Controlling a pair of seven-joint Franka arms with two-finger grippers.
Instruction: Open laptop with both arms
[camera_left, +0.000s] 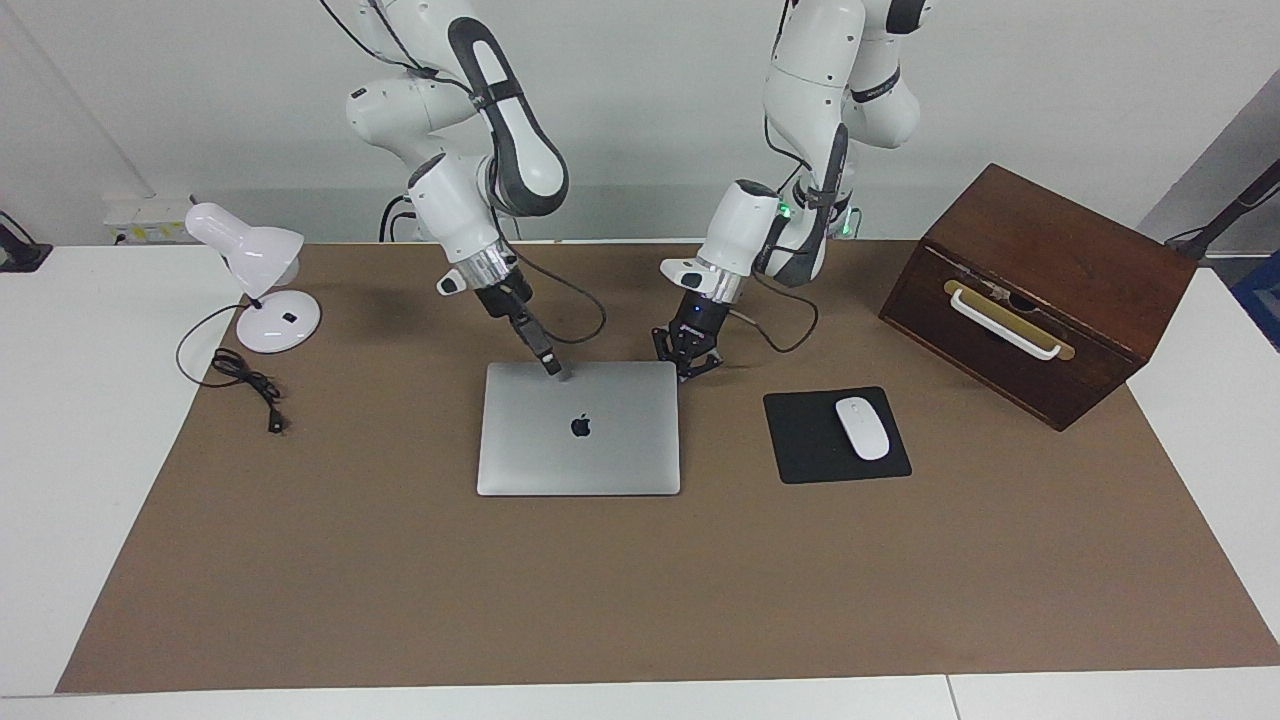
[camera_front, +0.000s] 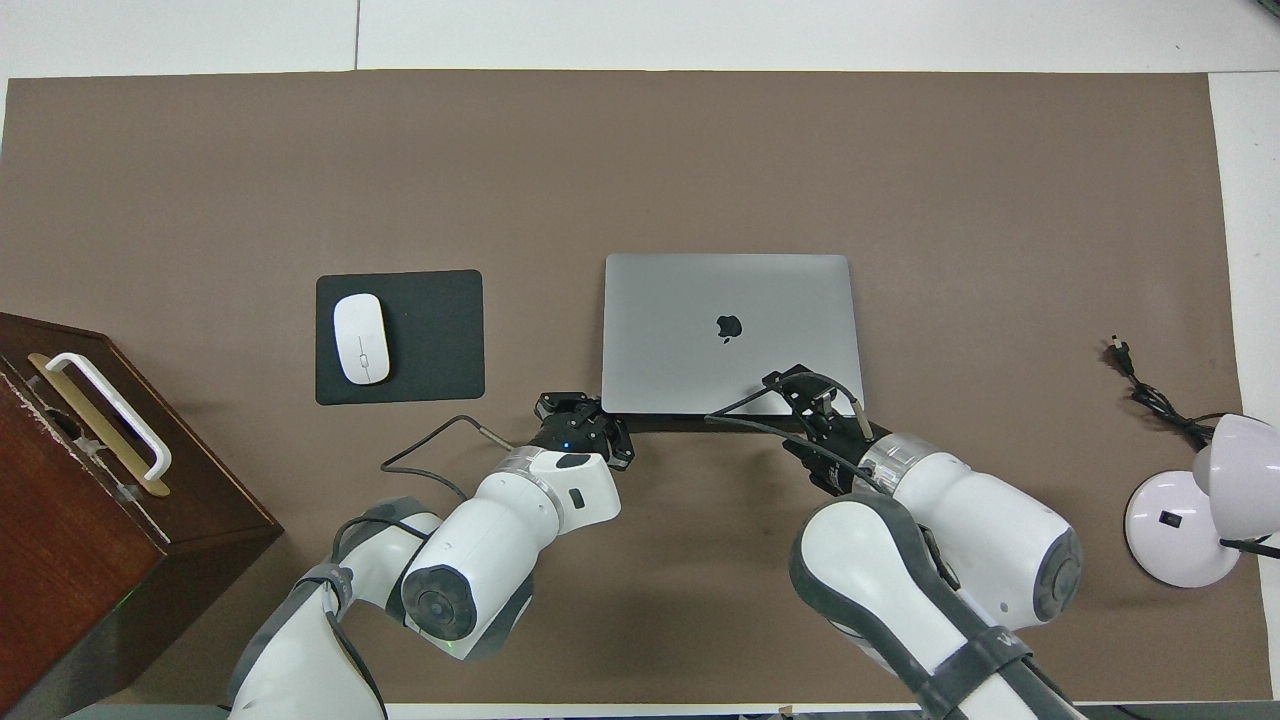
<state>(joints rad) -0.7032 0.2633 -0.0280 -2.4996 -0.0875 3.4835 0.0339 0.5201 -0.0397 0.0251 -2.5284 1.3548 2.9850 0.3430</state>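
The laptop (camera_left: 578, 428) lay partly open in the middle of the table (camera_left: 640, 590), logo up. The right pincer (camera_left: 556, 367) touched down on the lid's edge nearest the robots, toward the right arm's end; whether its fingers were parted could not be told. The left pincer (camera_left: 688, 352) sat at the lid's corner nearest the left arm, fingers spread and holding nothing. A mouse (camera_left: 862, 428) rested on a black pad (camera_left: 800, 445) beside the laptop.
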